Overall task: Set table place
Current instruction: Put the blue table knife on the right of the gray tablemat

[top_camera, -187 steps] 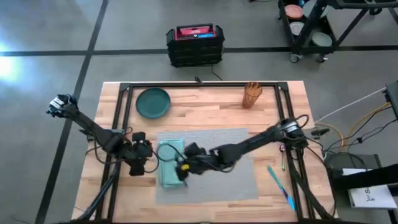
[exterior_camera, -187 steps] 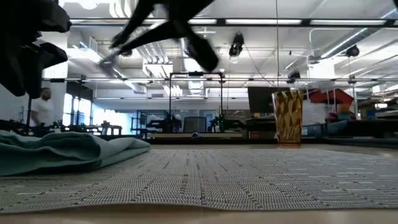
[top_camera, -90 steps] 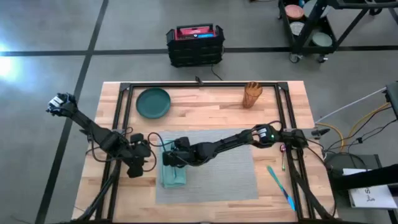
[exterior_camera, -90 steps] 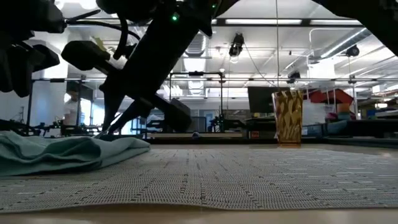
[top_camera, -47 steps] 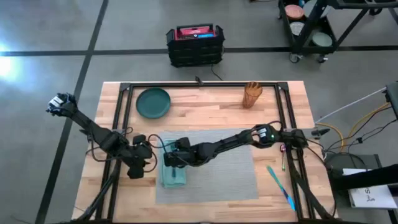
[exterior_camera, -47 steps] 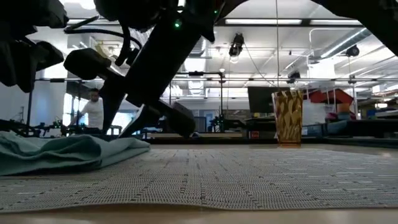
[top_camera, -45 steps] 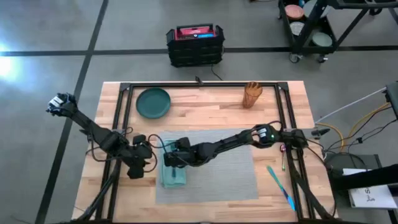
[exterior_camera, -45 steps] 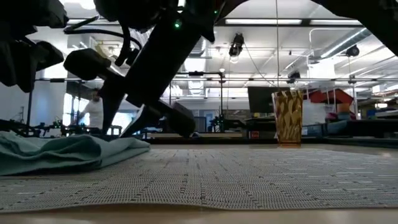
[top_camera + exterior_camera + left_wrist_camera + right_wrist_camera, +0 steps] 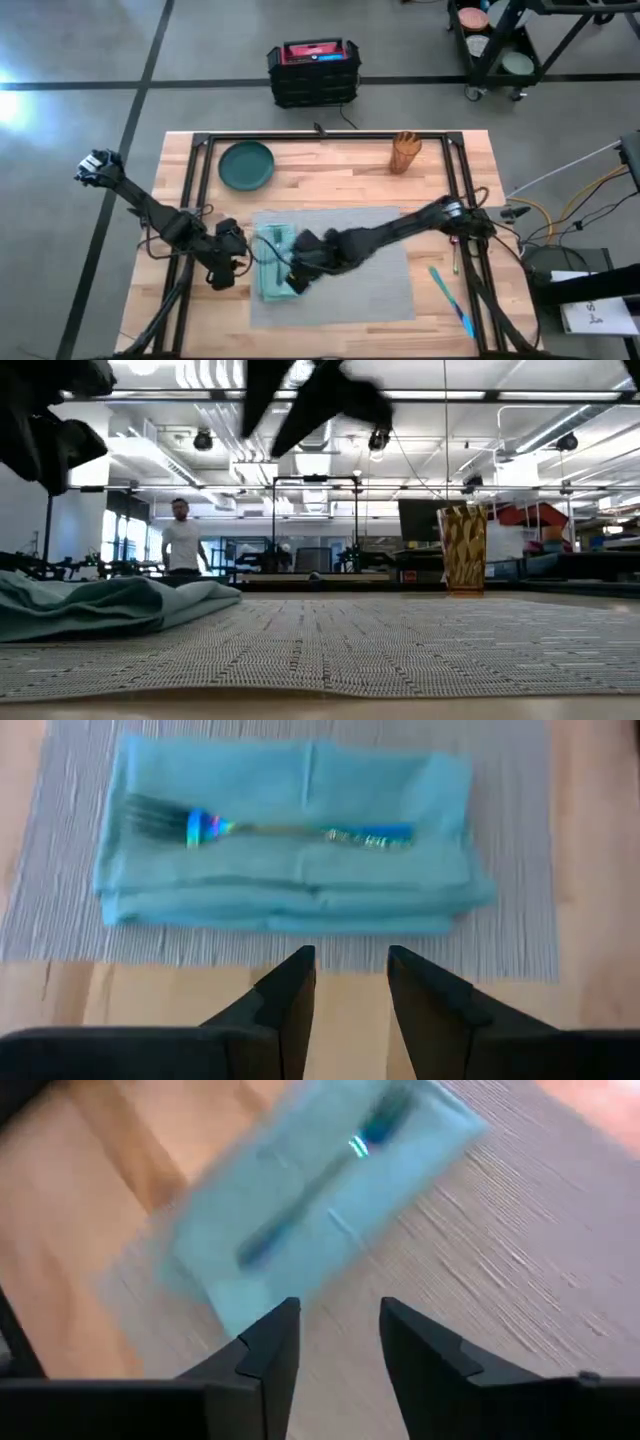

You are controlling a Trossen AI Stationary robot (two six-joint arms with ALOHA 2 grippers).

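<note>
The grey woven placemat (image 9: pixel 340 265) lies flat on my counter (image 9: pixel 440 180), in the near middle of the wooden planks. On the placemat's left part rests a folded teal napkin (image 9: pixel 272 262), and my left wrist view shows a fork (image 9: pixel 268 828) with a shiny blue handle lying lengthwise on top of it.

My right claw (image 9: pixel 297 277) hangs over the placemat just right of the napkin, the arm stretched in from the right edge. Its fingers (image 9: pixel 265 1355) are spread apart and hold nothing; the napkin and fork show beyond them.

My left claw (image 9: pixel 236 262) sits at the left, over bare wood just beside the placemat's left edge and close to the napkin. Its fingers (image 9: pixel 290 990) are also parted and empty.

At the far left of the counter stands a dark green plate (image 9: pixel 246 164), and at the far right a wooden-looking cup (image 9: pixel 405 152). Near the right edge, off the placemat, a blue utensil (image 9: pixel 452 300) lies on the planks.

In the low view a person (image 9: pixel 182 546) stands in the room beyond the counter.
</note>
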